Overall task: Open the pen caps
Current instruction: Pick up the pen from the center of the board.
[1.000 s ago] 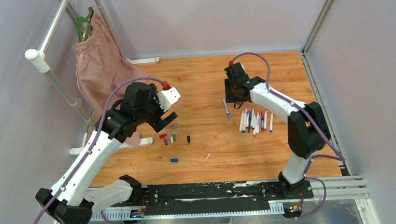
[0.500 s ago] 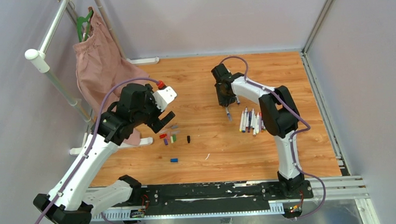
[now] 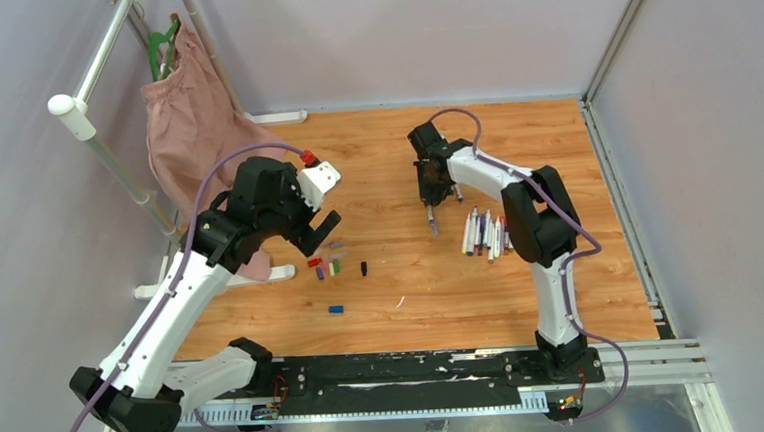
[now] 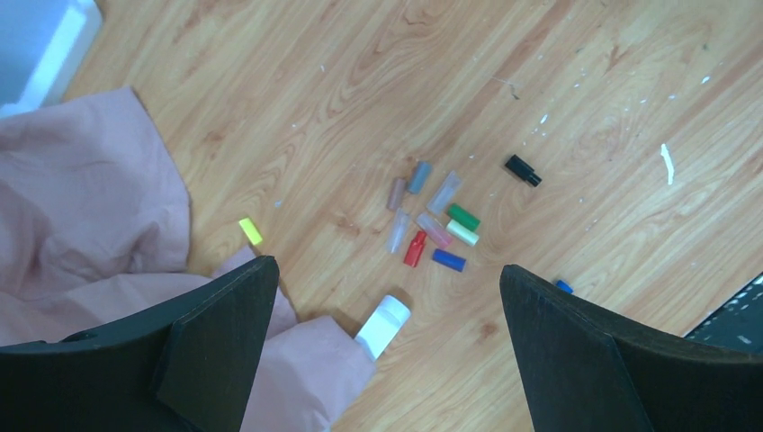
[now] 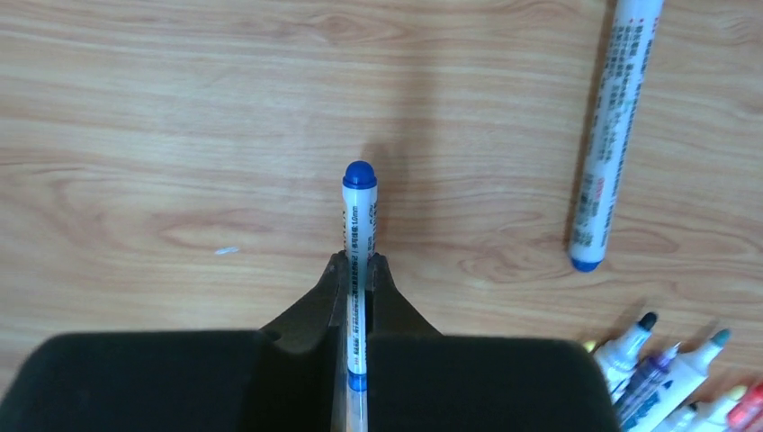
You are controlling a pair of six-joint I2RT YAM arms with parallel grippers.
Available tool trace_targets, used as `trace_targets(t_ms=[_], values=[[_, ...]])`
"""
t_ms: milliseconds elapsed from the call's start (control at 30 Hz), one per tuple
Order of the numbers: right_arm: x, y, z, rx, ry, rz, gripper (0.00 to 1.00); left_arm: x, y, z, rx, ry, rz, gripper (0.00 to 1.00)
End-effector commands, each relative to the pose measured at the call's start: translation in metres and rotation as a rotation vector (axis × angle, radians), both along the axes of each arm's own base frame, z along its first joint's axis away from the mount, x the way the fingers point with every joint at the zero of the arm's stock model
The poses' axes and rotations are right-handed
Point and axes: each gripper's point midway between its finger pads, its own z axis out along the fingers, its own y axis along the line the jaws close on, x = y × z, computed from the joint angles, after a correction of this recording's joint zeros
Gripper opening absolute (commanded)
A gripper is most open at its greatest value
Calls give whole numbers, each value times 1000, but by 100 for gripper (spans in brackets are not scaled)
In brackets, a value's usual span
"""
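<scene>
Pen caps (image 3: 329, 267) (image 4: 435, 230) lie loose in a small cluster on the wooden bench (image 3: 384, 156), left of centre. Red, green, blue, pale pink and grey ones sit close together, some touching. A black cap (image 3: 364, 268) (image 4: 522, 170) lies apart to the right of the cluster. A blue cap (image 3: 336, 308) lies on its own nearer the arm bases. A yellow cap (image 4: 250, 231) sits just beside the edge of a pink cloth (image 3: 192, 127) (image 4: 90, 216). The cloth hangs from a white rack (image 3: 98, 63) at the far left and spills onto the bench.

The left claw (image 3: 317, 232) (image 4: 389, 273) hangs above the cluster, its jaws spread wide and grasping nothing.

The right claw (image 3: 428, 198) (image 5: 358, 261) is at the far middle of the bench, clenched on the barrel of a thin white pen (image 3: 431, 220) (image 5: 358, 229). The pen's blue end sticks out past the fingertips, towards the near side. Whether that end touches the wood cannot be told.

A thicker white pen (image 5: 612, 135) lies flat, apart from the held one. A heap of pens (image 3: 484, 232) (image 5: 666, 369) lies side by side just to the right of the held pen.
</scene>
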Motion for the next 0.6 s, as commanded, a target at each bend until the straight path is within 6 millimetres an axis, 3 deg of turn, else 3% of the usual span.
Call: trace_targets(t_ms=[0,100,267,433,567], values=[[-3,40,82,224,-131,-25,0,2,-16,8,-134,79,20,100],[-20,73,139,398,-243,-8,0,5,-28,11,-209,111,8,100],[-60,103,215,666,-430,-9,0,2,-55,23,-366,152,-48,100],[-97,110,261,826,-561,-31,0,-6,-79,29,-492,223,-122,100],[-119,114,286,888,-618,-19,0,-22,-98,34,-587,286,-229,100]])
